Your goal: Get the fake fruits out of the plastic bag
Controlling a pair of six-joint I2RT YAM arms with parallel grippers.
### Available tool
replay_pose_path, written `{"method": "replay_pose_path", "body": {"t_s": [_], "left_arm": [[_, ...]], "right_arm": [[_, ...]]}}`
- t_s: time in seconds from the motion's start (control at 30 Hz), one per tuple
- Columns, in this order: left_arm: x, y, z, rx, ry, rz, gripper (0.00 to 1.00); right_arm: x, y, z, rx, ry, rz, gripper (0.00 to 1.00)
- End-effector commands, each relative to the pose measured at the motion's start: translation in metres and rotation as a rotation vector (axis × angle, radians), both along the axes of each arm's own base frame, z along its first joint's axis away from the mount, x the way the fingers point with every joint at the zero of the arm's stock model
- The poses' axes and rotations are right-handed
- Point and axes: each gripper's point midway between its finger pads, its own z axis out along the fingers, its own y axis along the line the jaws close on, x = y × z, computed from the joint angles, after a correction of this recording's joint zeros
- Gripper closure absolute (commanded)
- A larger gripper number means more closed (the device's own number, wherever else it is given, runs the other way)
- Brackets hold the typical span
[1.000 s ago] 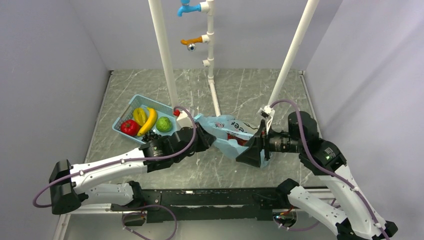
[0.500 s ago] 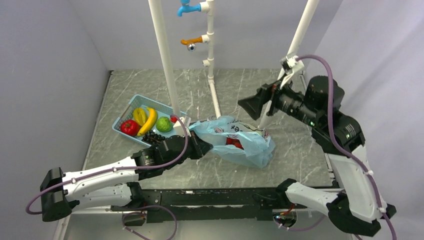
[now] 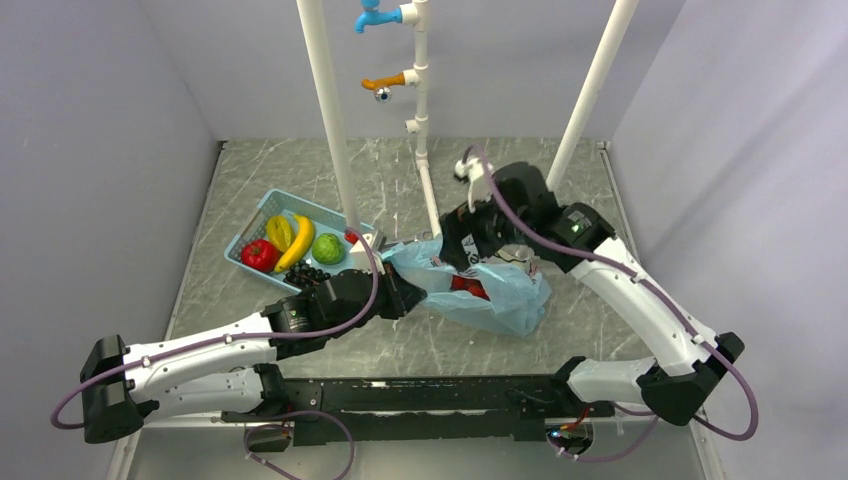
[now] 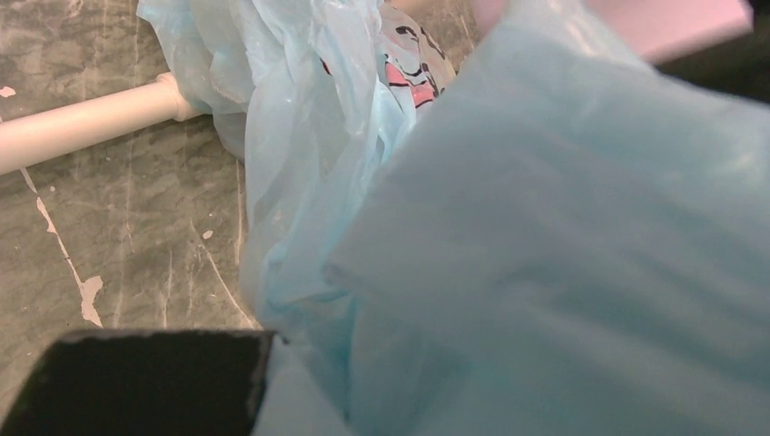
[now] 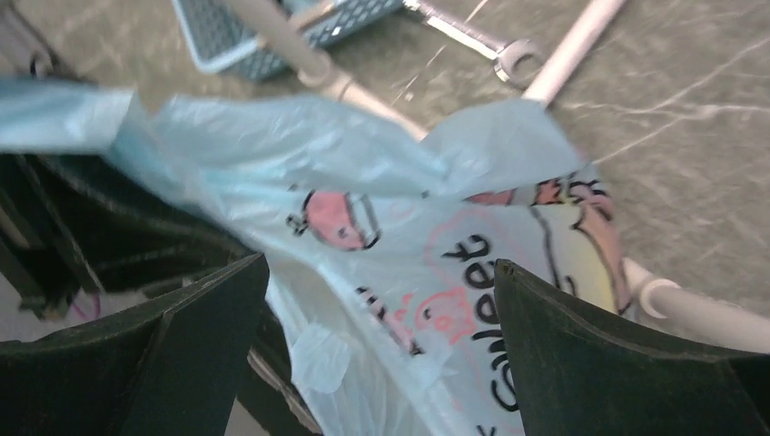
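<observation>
Start at the left. Hold fast with the left gripper (image 3: 408, 290) to stop the plastic bag (image 3: 505, 300) sliding. Lift that end a little toward 9 o'clock to make the mouth gape. Then bring the right gripper (image 3: 468, 238) down from 12 o'clock into the opening, not onto the outside skin. Aim for the red fake fruit (image 3: 468, 285) showing bare in the open mouth near the middle. Go slowly. Easy to grab only crinkly plastic and drag the whole bag along. Pinch the fruit alone and pull out. Most likely best to carry over to the blue basket (image 3: 262, 208) at 9 o'clock, next to the big red fruit (image 3: 259, 254), green fruit (image 3: 327, 247), bananas (image 3: 290, 238) and black grapes (image 3: 305, 272) already in there.

Now the grippers, left first. Looks pinched shut on the bag's 9 o'clock end, with blue film bunched right up against the one dark finger (image 4: 136, 381) showing in the left wrist view. Cannot see the other finger, so only a good guess.

As for the bag: lies on the table (image 3: 300, 180) in the middle, at 3 o'clock from the basket, one end stretched toward the left gripper.

Right gripper next. Spread wide, fingers (image 5: 136, 363) far apart, nothing held. Hangs over the bag's 12 o'clock side, with the "Sweet" letters and a pink print showing between the fingers. Hard to tell whether touching the film or just above.
</observation>
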Motion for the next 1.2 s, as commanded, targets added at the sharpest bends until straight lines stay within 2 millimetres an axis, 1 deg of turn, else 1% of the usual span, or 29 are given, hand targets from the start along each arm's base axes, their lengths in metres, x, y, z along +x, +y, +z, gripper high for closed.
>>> {"method": "replay_pose_path", "body": {"t_s": [0.0, 0.07, 0.17, 0.27, 0.4, 0.47, 0.53, 0.6, 0.67, 0.77, 0.87, 0.9, 0.97, 1.07, 1.1, 1.17], "left_arm": [[-0.001, -0.007, 0.023, -0.043, -0.037, -0.028, 1.00], [0.000, -0.007, 0.024, -0.043, -0.040, -0.029, 1.00], [-0.001, -0.007, 0.023, -0.038, -0.041, -0.033, 1.00], [-0.002, -0.006, 0.021, -0.037, -0.035, -0.035, 1.00], [-0.005, -0.004, 0.019, -0.038, -0.032, -0.043, 1.00], [-0.006, -0.003, 0.017, -0.034, -0.030, -0.045, 1.00], [-0.007, -0.002, 0.015, -0.034, -0.026, -0.049, 1.00], [-0.008, -0.001, 0.014, -0.034, -0.023, -0.048, 1.00], [-0.009, 0.000, 0.012, -0.032, -0.021, -0.052, 1.00], [-0.011, 0.002, 0.010, -0.022, -0.018, -0.058, 1.00], [-0.013, 0.005, 0.005, -0.012, -0.008, -0.063, 1.00], [-0.014, 0.005, 0.003, -0.012, -0.004, -0.065, 1.00], [-0.016, 0.007, -0.002, -0.012, 0.005, -0.070, 1.00], [-0.020, 0.011, -0.015, 0.003, 0.028, -0.068, 1.00], [-0.021, 0.013, -0.019, 0.009, 0.037, -0.067, 1.00], [-0.024, 0.020, -0.033, 0.035, 0.057, -0.062, 1.00]], "right_arm": [[-0.031, 0.007, 0.004, -0.014, -0.109, 0.121, 0.03], [-0.033, 0.002, -0.012, -0.072, -0.105, 0.093, 0.03], [-0.031, -0.009, -0.034, -0.168, -0.089, 0.029, 0.11], [-0.026, -0.019, -0.047, -0.235, -0.112, -0.047, 0.14], [-0.016, -0.031, -0.047, -0.255, -0.163, -0.152, 0.15], [-0.015, -0.029, -0.046, -0.230, -0.182, -0.147, 0.16], [-0.016, -0.024, -0.049, -0.215, -0.184, -0.126, 0.17], [-0.015, -0.021, -0.055, -0.222, -0.174, -0.119, 0.20], [-0.012, -0.020, -0.062, -0.237, -0.165, -0.133, 0.25], [-0.005, -0.023, -0.067, -0.253, -0.166, -0.192, 0.41], [0.004, -0.030, -0.060, -0.234, -0.195, -0.285, 0.55], [0.006, -0.032, -0.055, -0.216, -0.207, -0.316, 0.65], [0.009, -0.035, -0.043, -0.167, -0.233, -0.365, 0.76], [0.013, -0.042, -0.022, -0.103, -0.279, -0.430, 0.90], [0.015, -0.047, -0.013, -0.087, -0.303, -0.461, 0.95], [0.019, -0.055, 0.005, -0.056, -0.352, -0.503, 1.00]]}}
